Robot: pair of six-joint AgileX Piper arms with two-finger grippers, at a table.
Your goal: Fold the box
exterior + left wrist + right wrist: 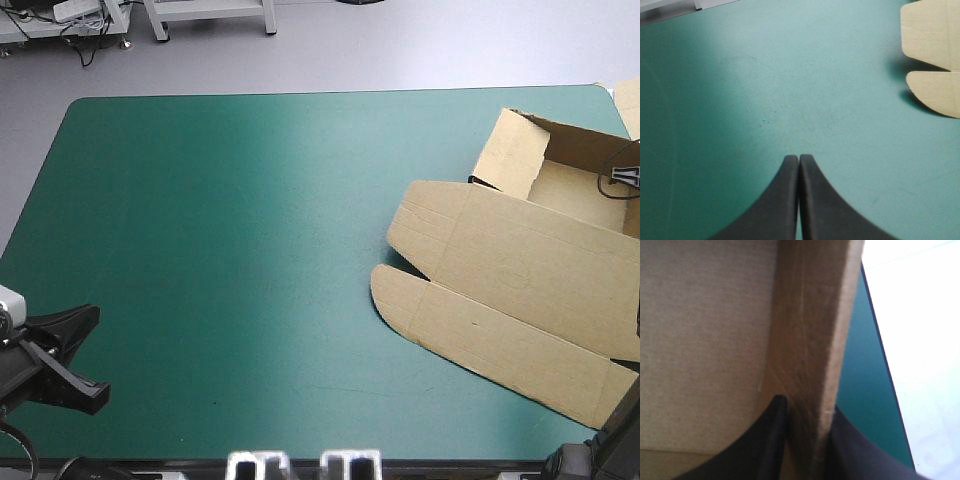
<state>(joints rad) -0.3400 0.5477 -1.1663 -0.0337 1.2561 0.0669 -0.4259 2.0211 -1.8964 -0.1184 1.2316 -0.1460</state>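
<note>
One raised wall of the box (pixel 810 320) is between the parted right jaws; left jaws pressed together, empty, box well ahead.

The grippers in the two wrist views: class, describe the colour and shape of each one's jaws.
The left gripper and the right gripper each have two broad black jaws shaped like curved fins, wide at the base, narrowing to rounded tips. Their surface looks plain and matt, without markings.
</note>
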